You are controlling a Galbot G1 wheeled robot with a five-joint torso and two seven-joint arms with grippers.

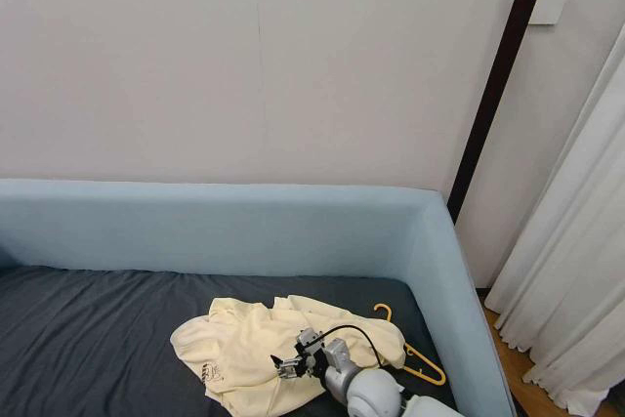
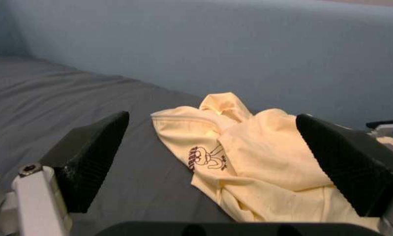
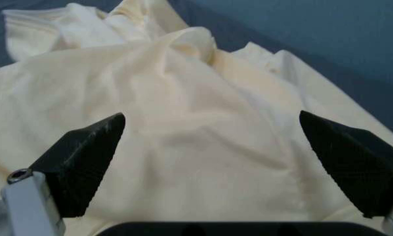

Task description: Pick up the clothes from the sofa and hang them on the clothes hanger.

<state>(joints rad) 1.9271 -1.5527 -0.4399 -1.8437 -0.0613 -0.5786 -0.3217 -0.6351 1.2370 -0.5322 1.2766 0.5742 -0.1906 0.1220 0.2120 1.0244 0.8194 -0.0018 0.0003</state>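
You had the cream shirt (image 1: pixel 256 347) crumpled on the sofa (image 1: pixel 244 227) seat, toward the sofa's right arm. A yellow hanger (image 1: pixel 423 366) lay just beside it, nearer that arm. Your right gripper (image 1: pixel 289 366) reached in over the sofa's front edge and sat right above the shirt, jaws wide apart, nothing held. I couldn't tell whether it was touching the cloth. The left wrist view added the left gripper (image 2: pixel 211 117), well above the sofa seat, spread wide and empty, with the shirt's cartoon print (image 2: pixel 206 158) facing it.
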